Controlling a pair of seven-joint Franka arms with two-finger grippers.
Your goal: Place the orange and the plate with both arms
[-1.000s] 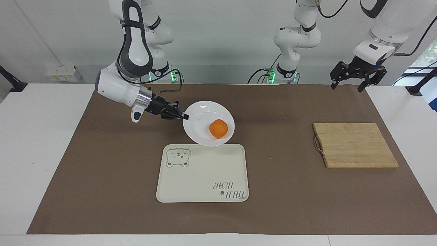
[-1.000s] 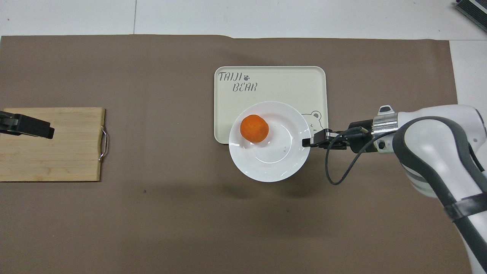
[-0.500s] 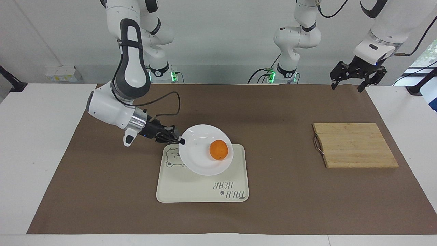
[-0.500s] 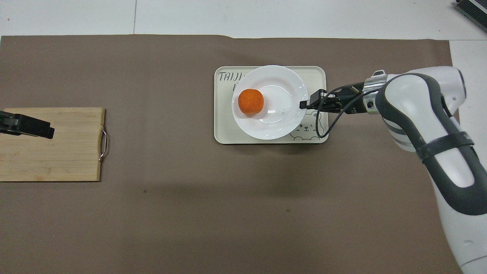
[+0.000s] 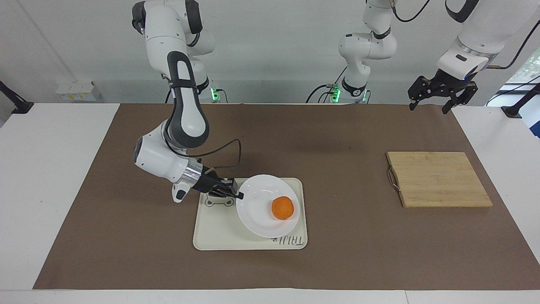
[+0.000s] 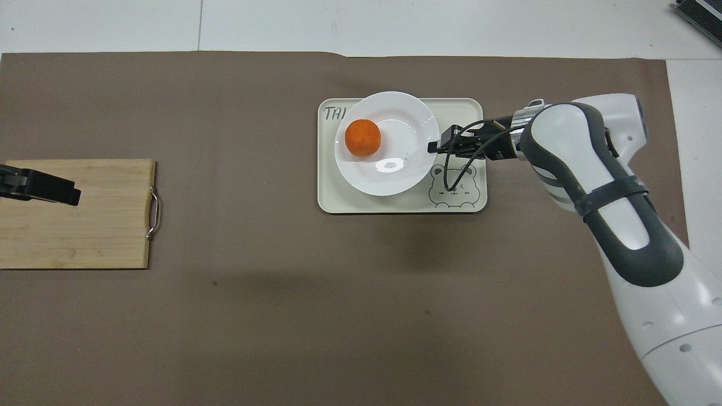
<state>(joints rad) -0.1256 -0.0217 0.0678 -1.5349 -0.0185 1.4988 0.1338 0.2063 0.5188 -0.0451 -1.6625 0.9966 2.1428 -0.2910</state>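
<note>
Over the cream rectangular tray (image 5: 219, 230) with the bear drawing: the right gripper (image 5: 234, 194) is carrying the round glossy white plate (image 5: 259, 215), and the tray is serving as the landmark for all places below.

Right gripper: the fingers are pinching the plate's rim at the edge toward the right arm's end of the tray, above the bear drawing. A rim pinch is probably being used because the shallow dish offers no other purchase.

Plate: it is sitting over the tray's half toward the left arm's end and covering most of the lettering. Whether it is resting on the tray or hanging just above it cannot be told.

Small round bright-orange orange (image 5: 282, 208): it is lying in the plate's well, on the side away from the pinched rim, so the fingers are staying clear of it.

Left gripper (image 5: 435, 91): it is waiting in the air over the wooden cutting board (image 5: 438, 179), well apart from the tray, with its fingers spread and nothing between them. Judged from the task, its share appears done.

Cutting board: it is lying on the brown table mat (image 5: 337, 135) toward the left arm's end, well apart from the tray, with nothing on it.

Count: one plate, one orange, one tray, one cutting board, two grippers.
</note>
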